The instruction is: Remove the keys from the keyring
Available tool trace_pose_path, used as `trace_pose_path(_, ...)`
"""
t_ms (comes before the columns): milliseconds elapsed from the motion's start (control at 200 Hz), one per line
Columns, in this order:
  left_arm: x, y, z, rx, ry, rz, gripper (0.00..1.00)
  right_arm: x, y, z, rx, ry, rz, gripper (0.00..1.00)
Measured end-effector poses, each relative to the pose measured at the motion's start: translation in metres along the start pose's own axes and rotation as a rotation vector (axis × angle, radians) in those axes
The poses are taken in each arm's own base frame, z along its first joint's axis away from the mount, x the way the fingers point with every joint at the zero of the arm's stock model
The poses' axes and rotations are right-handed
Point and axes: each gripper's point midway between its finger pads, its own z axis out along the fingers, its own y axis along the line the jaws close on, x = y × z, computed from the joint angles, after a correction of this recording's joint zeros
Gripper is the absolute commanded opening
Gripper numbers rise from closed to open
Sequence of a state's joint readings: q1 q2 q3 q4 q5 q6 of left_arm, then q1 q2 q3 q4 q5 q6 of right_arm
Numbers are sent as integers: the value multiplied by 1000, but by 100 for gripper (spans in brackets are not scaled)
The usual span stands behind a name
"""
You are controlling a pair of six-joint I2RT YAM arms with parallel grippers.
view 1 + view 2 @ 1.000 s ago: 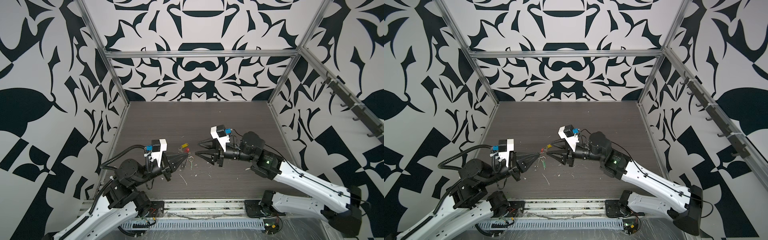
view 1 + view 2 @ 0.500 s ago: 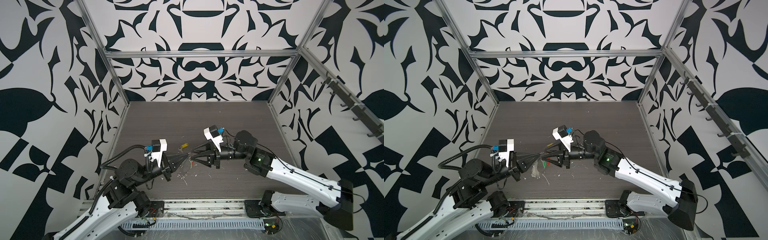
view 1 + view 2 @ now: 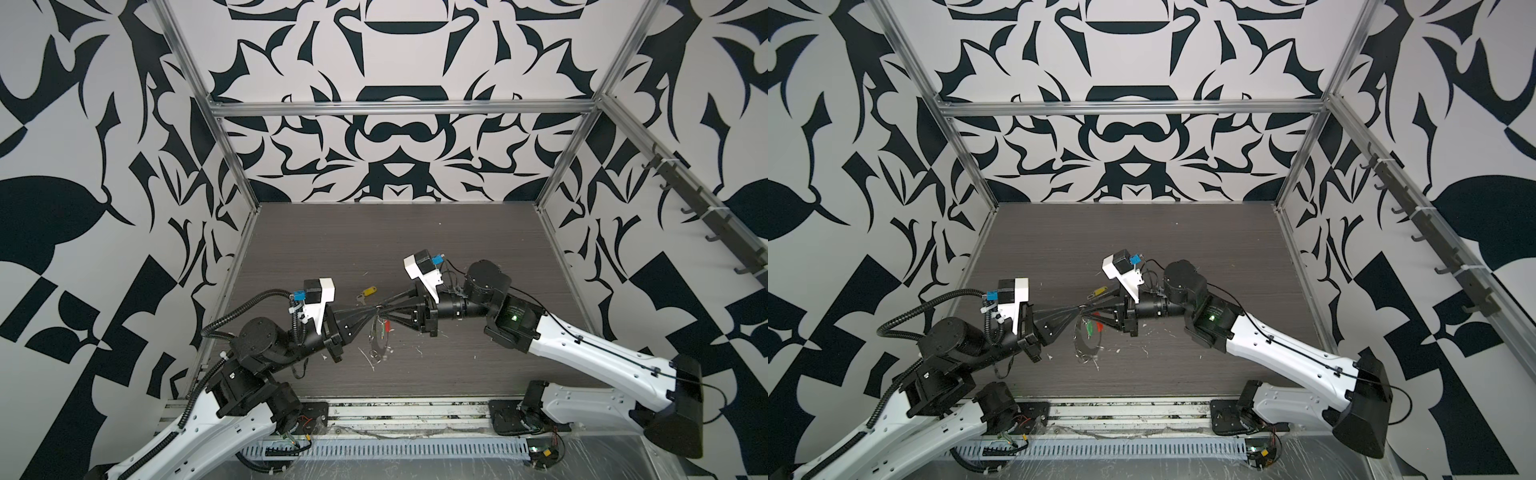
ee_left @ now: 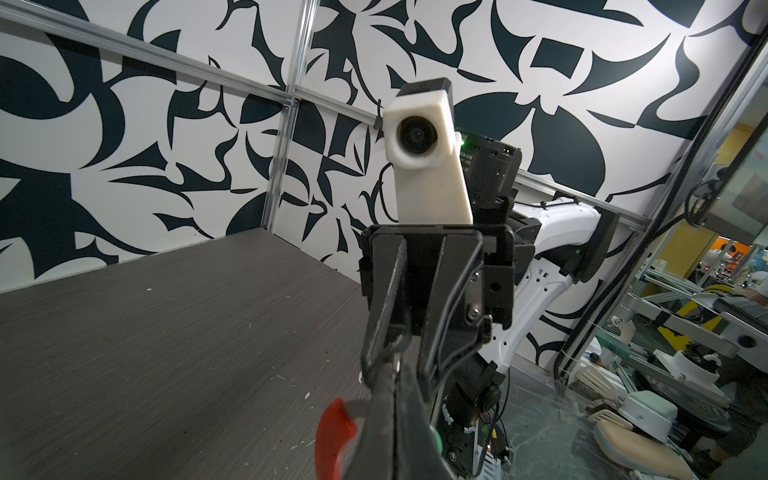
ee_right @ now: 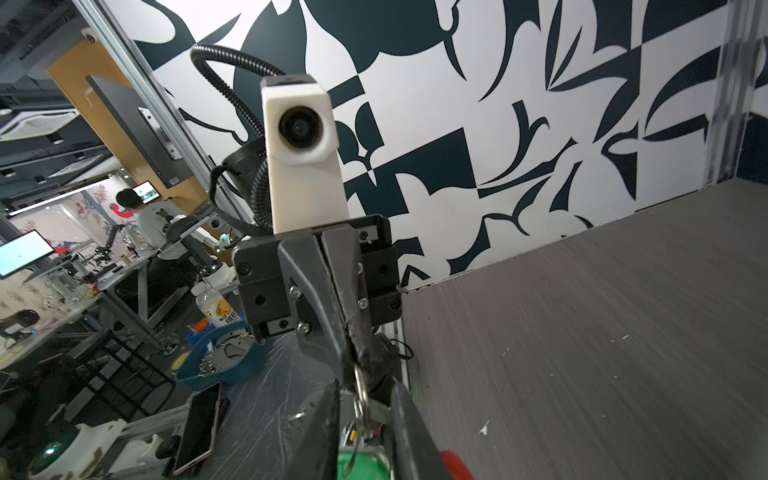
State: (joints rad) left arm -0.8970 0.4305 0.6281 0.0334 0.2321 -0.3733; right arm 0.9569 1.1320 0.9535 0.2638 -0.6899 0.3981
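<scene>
Right gripper (image 3: 381,309) nearer, two keys (image 3: 369,289), one keyring (image 4: 332,432)

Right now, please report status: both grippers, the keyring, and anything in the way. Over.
Left gripper shut, keyring hanging from it. Right gripper open around small ring above green tag. Yellow tag off, on table. Nothing in the way.

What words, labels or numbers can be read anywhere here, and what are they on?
No text can be read for certain.
Printed label by the green light on the right arm: too small to read.
Bottle label, on the bench outside the cell: blurred.
Monitor screen in the room behind: too small to read.
</scene>
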Motion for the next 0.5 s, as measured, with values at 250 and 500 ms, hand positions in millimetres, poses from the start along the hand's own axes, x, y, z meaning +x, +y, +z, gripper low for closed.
trace_pose_path(250,-1,0,-1,1,-3,1,0,1,0,0,-1,4,7,8)
trace_pose_path(500,2,2,-1,-9,8,-4,8,4,0,0,-3,16,21,0)
